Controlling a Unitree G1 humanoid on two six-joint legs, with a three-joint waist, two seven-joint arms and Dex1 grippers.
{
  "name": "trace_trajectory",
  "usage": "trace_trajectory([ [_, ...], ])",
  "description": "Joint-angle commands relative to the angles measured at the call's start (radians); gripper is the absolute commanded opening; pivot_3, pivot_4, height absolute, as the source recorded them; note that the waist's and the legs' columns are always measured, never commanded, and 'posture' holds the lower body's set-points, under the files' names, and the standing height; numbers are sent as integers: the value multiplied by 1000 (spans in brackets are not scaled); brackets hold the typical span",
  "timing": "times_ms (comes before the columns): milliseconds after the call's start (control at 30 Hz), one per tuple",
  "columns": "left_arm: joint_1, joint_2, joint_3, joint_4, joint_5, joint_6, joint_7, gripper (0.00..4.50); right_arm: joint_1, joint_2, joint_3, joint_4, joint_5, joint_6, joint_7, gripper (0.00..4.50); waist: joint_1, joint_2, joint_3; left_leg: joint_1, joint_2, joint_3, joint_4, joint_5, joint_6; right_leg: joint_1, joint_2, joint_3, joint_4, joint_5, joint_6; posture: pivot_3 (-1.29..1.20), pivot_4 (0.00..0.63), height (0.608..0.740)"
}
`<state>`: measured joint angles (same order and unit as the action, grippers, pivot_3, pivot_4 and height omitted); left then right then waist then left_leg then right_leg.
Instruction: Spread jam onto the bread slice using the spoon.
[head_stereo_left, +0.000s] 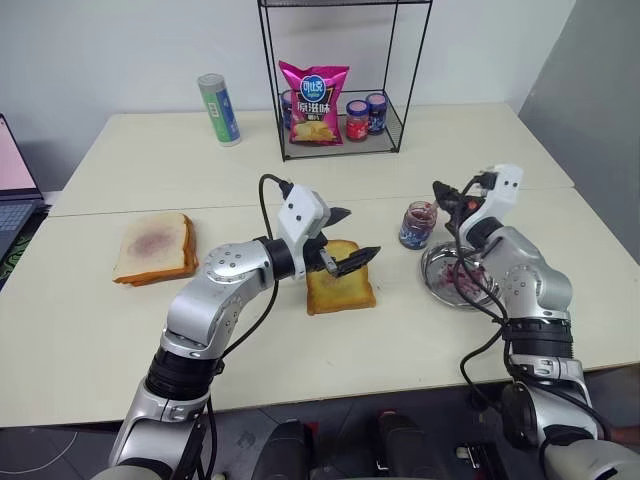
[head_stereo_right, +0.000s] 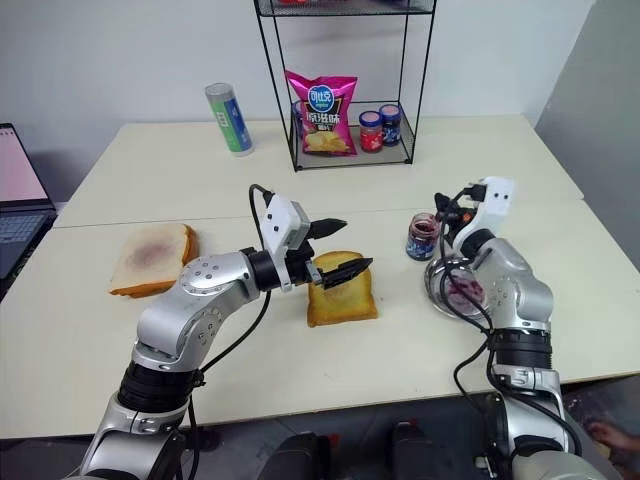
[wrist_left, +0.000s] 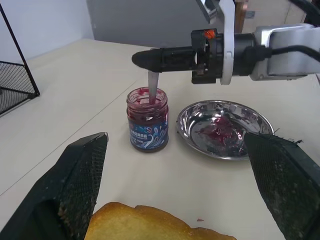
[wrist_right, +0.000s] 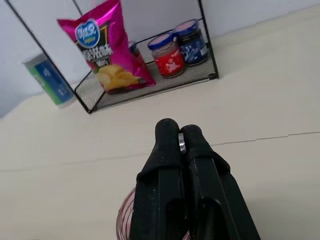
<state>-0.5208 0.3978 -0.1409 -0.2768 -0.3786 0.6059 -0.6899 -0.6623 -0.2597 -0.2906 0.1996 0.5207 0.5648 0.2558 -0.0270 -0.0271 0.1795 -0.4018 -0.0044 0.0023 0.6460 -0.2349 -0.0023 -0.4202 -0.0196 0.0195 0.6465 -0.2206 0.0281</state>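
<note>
The golden toasted bread slice (head_stereo_left: 340, 290) lies at the middle of the near table. My left gripper (head_stereo_left: 360, 233) hangs well above it, open and holding nothing, its wide-set fingers (wrist_left: 75, 185) framing the slice's crust. To the right stands an open jam jar (wrist_left: 147, 120) with dark red jam (wrist_left: 148, 104) inside. My right gripper (wrist_left: 137, 58) hovers level over that jar, shut on the spoon (wrist_left: 152, 85). The spoon's thin handle points down and its bowl is hidden in the jar. Red jam smears (wrist_left: 220, 132) lie in the round steel plate (wrist_left: 187, 117) beside the jar.
A paler slice with a purplish stain (head_stereo_left: 155, 247) lies at the left. A wire rack (head_stereo_left: 392, 140) at the back holds a pink chip bag (head_stereo_left: 313, 100) and three small jars (head_stereo_left: 366, 117). A tall can (head_stereo_left: 218, 109) stands left of it. A laptop (head_stereo_left: 12, 190) sits at the far left.
</note>
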Motion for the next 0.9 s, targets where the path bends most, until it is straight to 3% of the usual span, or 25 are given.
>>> trace_trajectory([
  [33, -9, -1, 7, -33, -2, -19, 0, 4500, -48, 24, -96, -35, 103, 64, -68, 38, 0, 0, 0, 0, 0, 0, 0, 0, 0, 0, 0, 0, 0, 0, 0, 0, 150, 740],
  [200, -15, -10, 6, -12, 6, -35, 2, 4500, -88, 64, -222, -32, 240, 131, -167, 38, -1, 0, 0, 0, 0, 0, 0, 0, 0, 0, 0, 0, 0, 0, 0, 0, 150, 740],
  [400, -20, -14, 3, -2, 6, -41, -7, 4500, -108, 68, -280, -48, 311, 156, -240, 38, -1, 0, 0, 0, 0, 1, 0, 0, 0, 0, 0, 0, 0, 0, 0, 0, 150, 740],
  [900, -34, -11, 2, 16, 10, -54, -24, 4500, -91, 23, -277, -46, 319, 142, -255, 38, -2, 0, 0, 0, 0, 1, 0, 0, 0, 0, 0, 0, 0, 0, 1, 0, 150, 740],
])
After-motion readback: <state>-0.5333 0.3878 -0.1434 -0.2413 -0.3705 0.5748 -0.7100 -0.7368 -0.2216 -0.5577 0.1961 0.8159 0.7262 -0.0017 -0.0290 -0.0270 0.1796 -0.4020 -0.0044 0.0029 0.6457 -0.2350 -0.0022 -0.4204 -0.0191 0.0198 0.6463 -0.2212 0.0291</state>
